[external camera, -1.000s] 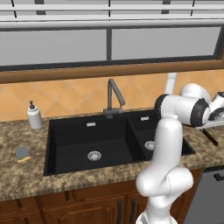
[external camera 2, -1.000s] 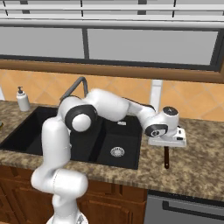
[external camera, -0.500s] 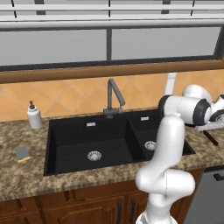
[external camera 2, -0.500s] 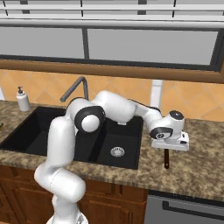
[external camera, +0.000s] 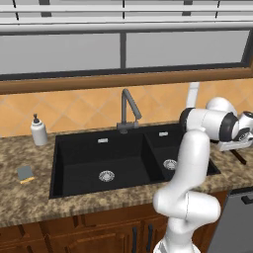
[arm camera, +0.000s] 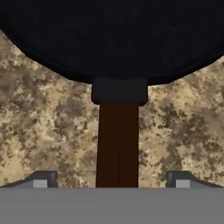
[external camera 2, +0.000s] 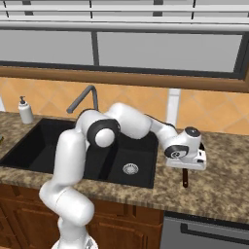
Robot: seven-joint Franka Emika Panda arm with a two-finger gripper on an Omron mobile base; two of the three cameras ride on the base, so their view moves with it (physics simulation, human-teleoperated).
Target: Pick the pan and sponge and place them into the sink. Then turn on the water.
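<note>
While the sponge (external camera: 24, 173) lies at the left of the frame, the hand (external camera 2: 186, 163) has been moved lower, over the pan (arm camera: 113, 39)'s handle (arm camera: 117, 146) on the tabletop (arm camera: 48, 131); fingers apart, grasp judged next.

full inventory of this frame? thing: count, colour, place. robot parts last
pan: 1, black with dark brown handle, on the counter right of the sink, under the gripper
sponge: 1, yellow with grey-blue face, on the counter left of the sink
sink: 1, black, two basins with silver drains, set in the counter
faucet: 1, grey, behind the sink, no water running
soap dispenser: 1, white, back left of the sink
counter: 1, brown speckled stone
window: 1, dark frame, above the tan tiled wall
cabinets: brown wood, below the counter
gripper: 1, open, fingertips either side of the pan handle
arm: 1, white, reaching right over the sink
</note>
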